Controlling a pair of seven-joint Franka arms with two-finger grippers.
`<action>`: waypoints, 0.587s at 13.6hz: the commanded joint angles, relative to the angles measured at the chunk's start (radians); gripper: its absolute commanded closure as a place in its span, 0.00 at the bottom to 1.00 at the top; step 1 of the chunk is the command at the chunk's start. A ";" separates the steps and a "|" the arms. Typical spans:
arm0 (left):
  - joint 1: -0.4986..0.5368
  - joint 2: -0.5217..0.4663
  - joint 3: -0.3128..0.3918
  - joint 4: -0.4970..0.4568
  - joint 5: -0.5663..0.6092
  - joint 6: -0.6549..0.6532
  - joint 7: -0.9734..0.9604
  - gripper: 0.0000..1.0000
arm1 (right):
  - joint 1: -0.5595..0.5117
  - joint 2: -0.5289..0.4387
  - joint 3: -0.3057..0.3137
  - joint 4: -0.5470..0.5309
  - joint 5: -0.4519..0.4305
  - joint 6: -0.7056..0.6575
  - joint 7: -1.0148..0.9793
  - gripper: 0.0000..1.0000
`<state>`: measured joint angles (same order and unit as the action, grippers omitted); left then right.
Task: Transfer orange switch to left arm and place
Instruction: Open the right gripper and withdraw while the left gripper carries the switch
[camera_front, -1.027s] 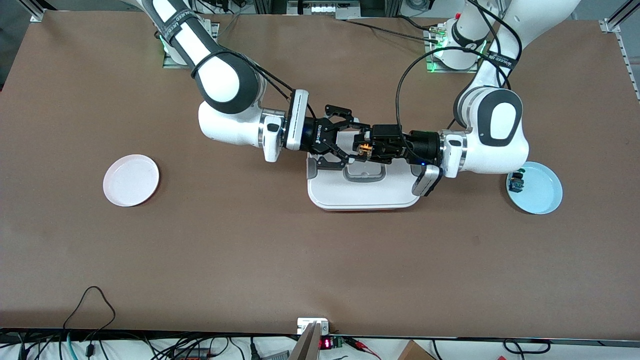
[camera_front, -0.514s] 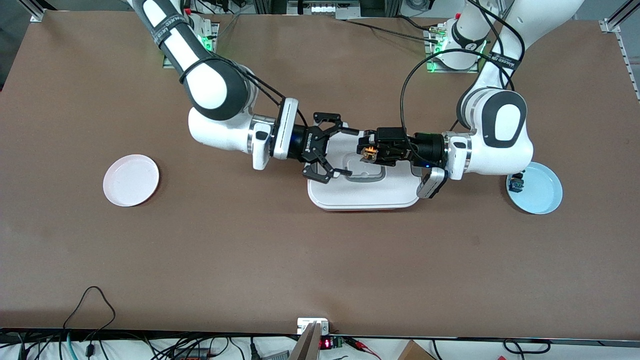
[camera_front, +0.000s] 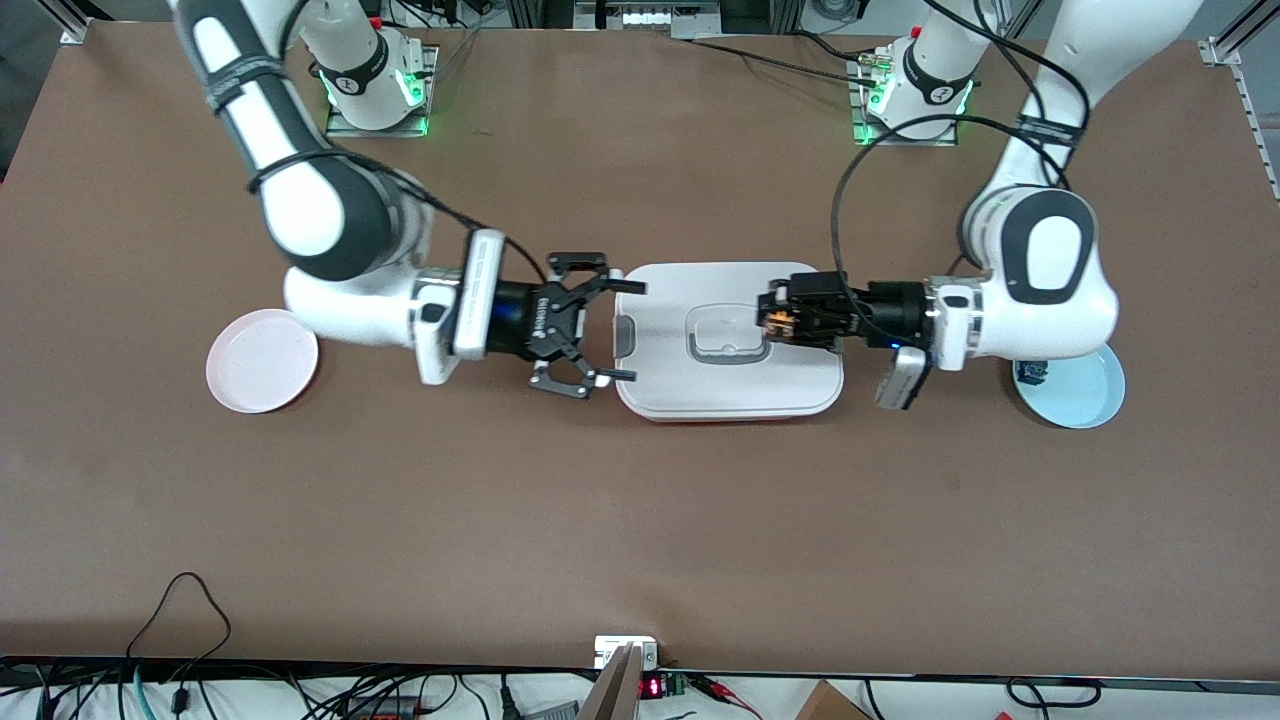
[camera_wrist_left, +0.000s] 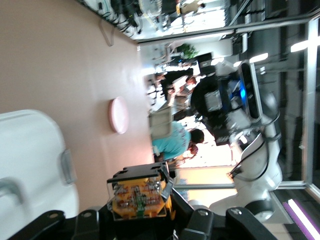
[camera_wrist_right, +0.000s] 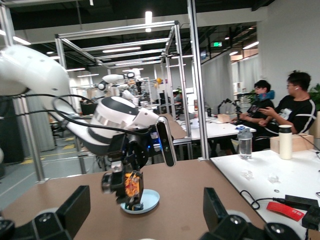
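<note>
Handover complete: left claw (camera_front: 778, 322) grips orange switch (camera_front: 774, 321) above box (camera_front: 728, 385); right claw (camera_front: 612, 331) spread, apart. Claws moving apart, switch held in left claw.

Even overhead light on the front view; both wrist views softer, with blown highlights.

Front view: brown table (camera_front: 640, 520) evenly lit, shadows faint and short under the arms and beside the white box (camera_front: 730, 385); the lid is bright but keeps its detail; green glow at both arm bases. Left wrist view: soft all over, windows and ceiling strips blown out to white, the box (camera_wrist_left: 30, 165) nearly washed out, the orange switch (camera_wrist_left: 139, 199) slightly blurred at close range. Right wrist view: dim hall with bright ceiling tubes and glare, the left gripper (camera_wrist_right: 127, 189) motion-blurred, the right gripper's own fingers (camera_wrist_right: 67, 210) dark and out of focus along the frame edge.
</note>
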<state>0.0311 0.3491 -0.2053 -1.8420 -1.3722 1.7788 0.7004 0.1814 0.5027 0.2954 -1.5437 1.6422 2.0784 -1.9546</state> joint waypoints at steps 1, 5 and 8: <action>0.076 -0.010 0.000 0.006 0.199 -0.074 0.008 0.80 | -0.129 -0.021 0.013 0.008 -0.140 -0.175 0.091 0.00; 0.182 -0.001 0.000 0.024 0.555 -0.081 0.019 0.80 | -0.288 -0.055 0.013 0.055 -0.335 -0.438 0.201 0.00; 0.234 0.007 0.003 0.056 0.885 -0.081 0.021 0.80 | -0.364 -0.113 0.011 0.100 -0.516 -0.521 0.389 0.00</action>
<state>0.2371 0.3497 -0.1960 -1.8250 -0.6469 1.7168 0.7073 -0.1488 0.4351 0.2933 -1.4645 1.2218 1.5942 -1.6806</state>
